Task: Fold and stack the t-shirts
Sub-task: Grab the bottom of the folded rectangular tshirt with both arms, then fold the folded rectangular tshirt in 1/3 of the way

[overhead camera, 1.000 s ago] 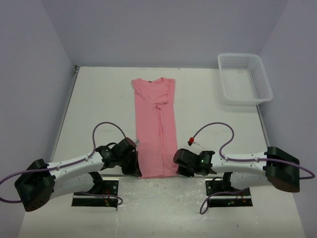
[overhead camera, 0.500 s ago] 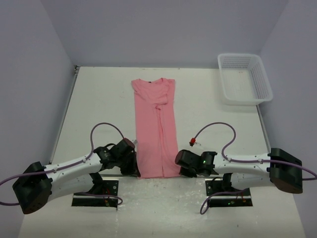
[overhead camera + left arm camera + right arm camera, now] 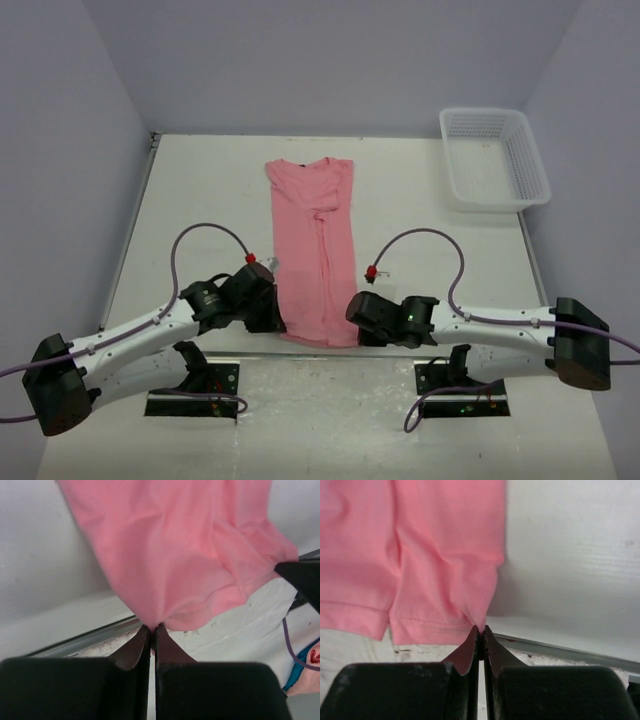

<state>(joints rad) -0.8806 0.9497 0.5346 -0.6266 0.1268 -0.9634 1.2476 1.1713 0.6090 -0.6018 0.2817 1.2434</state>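
Where the near hem of the salmon-pink t-shirt point(image 3: 315, 250) meets the two arms, each pair of fingers is pinched tight on one corner. The left fingers point(image 3: 141, 642) grip the hem's left corner and the right fingers point(image 3: 472, 642) its right corner, with nothing but thin cloth between the tips. From both sets of tips the t-shirt stretches straight ahead, away from the arms, and fills the space between them. It lies folded lengthwise as a long narrow strip on the white surface point(image 3: 200, 200), its long axis running near to far and its neck end farthest from the fingers. The fabric is soft, thin and unprinted, with a stitched hem and shallow creases puckering at each pinch. A white rectangular plastic mesh basket point(image 3: 495, 160) sits well beyond and to the right of the right fingers.
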